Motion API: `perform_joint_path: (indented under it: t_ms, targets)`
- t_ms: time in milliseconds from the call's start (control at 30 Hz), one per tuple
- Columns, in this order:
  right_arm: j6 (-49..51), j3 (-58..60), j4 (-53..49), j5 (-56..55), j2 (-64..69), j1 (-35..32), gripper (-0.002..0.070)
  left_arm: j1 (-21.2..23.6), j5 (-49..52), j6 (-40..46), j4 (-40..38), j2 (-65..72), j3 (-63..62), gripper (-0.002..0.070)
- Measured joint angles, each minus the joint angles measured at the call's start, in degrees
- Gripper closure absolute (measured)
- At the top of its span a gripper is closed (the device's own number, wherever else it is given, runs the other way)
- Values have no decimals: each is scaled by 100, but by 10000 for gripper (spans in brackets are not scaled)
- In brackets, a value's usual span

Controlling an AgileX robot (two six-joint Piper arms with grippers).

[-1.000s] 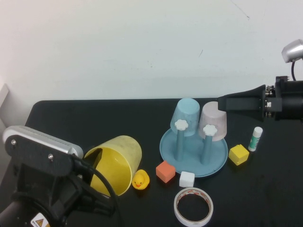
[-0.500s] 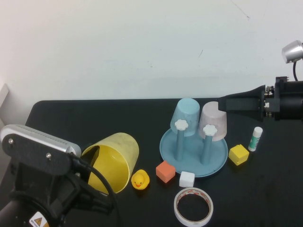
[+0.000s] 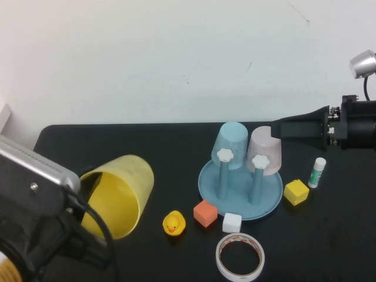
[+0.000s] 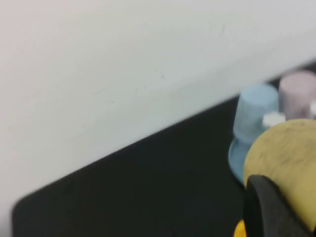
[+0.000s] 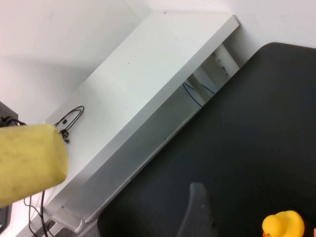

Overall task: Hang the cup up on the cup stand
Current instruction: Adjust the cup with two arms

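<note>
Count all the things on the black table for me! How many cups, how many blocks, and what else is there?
Cups: 3, yellow cup in the left pincer, blue cup, pink cup
Blocks: 3, orange, white, yellow
Cup stand: 1
Rubber duck: 1
Tape roll: 1
Glue stick: 1
Total: 10

left gripper [image 3: 88, 197] high at the near left, well apart from the cup stand [image 3: 239, 197], clamped on the cup [image 3: 117, 194]. right gripper [image 3: 276, 128] level beside the stand's far right, jaws apart.
</note>
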Motion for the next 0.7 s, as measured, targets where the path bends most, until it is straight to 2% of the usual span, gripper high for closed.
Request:
perform_joint_path:
  t_ms: [133, 233, 300, 433, 500, 600, 700]
  targets:
    - [0, 0, 0, 0, 0, 0, 162, 0, -241, 2737, -1812, -169, -369, 665]
    - [0, 0, 0, 0, 0, 0, 162, 171, -714, 5161, -3323, -251, -593, 665]
    - [0, 0, 0, 0, 0, 0, 162, 389, -1074, 6820, -4542, -270, -677, 665]
    - [0, 0, 0, 0, 0, 0, 162, 1008, -1638, 10620, -7858, -240, -713, 665]
    - [0, 0, 0, 0, 0, 0, 162, 1232, -1846, 12178, -9052, -144, -713, 665]
    - [0, 0, 0, 0, 0, 0, 162, 1366, -2553, 13065, -9922, 42, -645, 665]
    - [0, 0, 0, 0, 0, 0, 162, 1376, -3672, 12912, -9860, 240, -416, 665]
